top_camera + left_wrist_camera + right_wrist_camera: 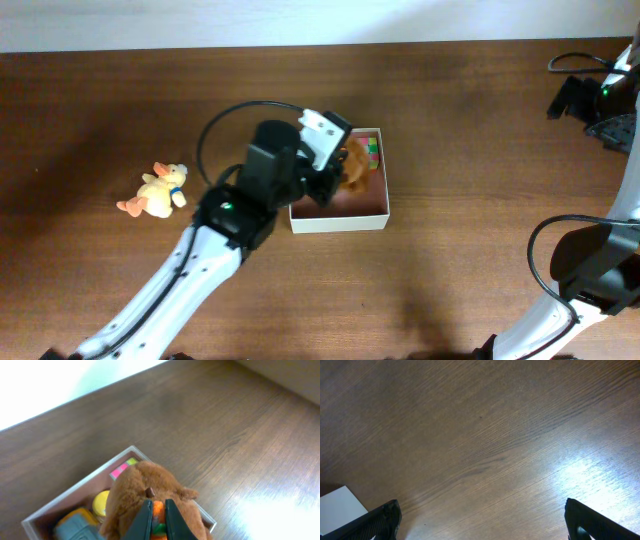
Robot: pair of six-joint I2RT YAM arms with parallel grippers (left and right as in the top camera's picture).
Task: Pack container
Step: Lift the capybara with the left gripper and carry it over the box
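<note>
Container (340, 222) sits mid-table: shallow square box, cream outer walls, pinkish-brown floor, no lid. Your left arm (200, 250) blocks the container's left side from overhead. Above the container, your left gripper (158, 519) is pinched tight on an orange bit of the brown plush toy (135, 490). Packed inside: yellow round piece (101, 502), pink-green item (120, 469), grey-orange block (75, 522). Yellow duck plush (155, 192) lies well left on the table (450, 120). Your right gripper (480, 520) is spread wide over bare wood.

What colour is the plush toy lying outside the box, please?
Plush toy: yellow, orange feet; overhead view.
</note>
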